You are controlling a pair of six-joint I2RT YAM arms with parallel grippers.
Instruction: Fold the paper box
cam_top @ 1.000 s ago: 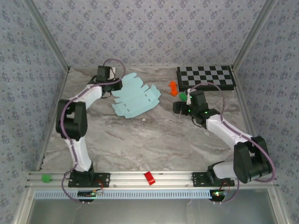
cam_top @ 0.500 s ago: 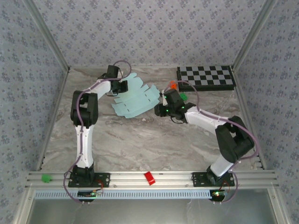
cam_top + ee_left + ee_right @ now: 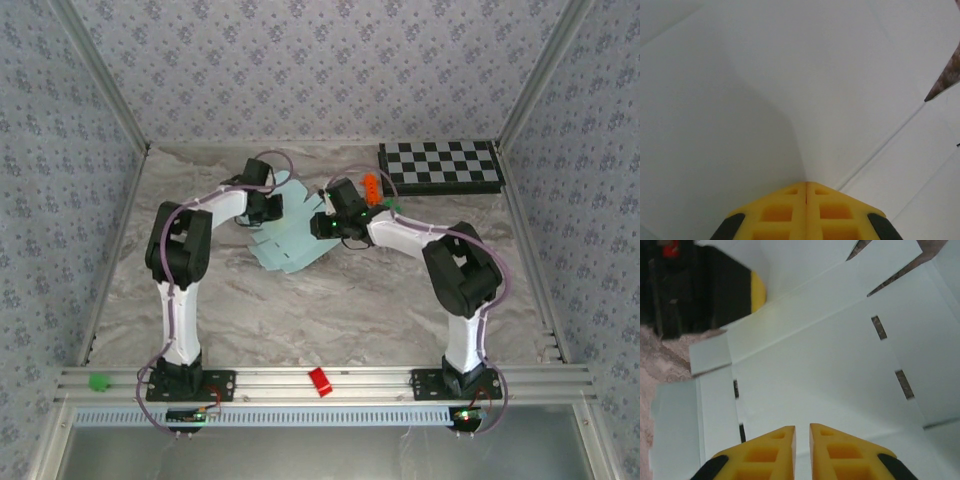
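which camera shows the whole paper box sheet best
Top external: the paper box shows nearly its whole outline between the arms. Right wrist gives close panels, flaps and slots; left wrist, blank card at its fingers.

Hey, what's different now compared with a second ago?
The right gripper swung left from beside the checkered board to the right edge of the paper box, its jaws narrowing to a slit; a grip is unconfirmed. The left gripper, pinching the sheet, moved right and nearer, dragging it along. The board stayed put.

Grey marbled table (image 3: 330, 300) with pale aqua paper box (image 3: 295, 240), checkered board (image 3: 440, 166) far right, small orange piece (image 3: 371, 186) between.
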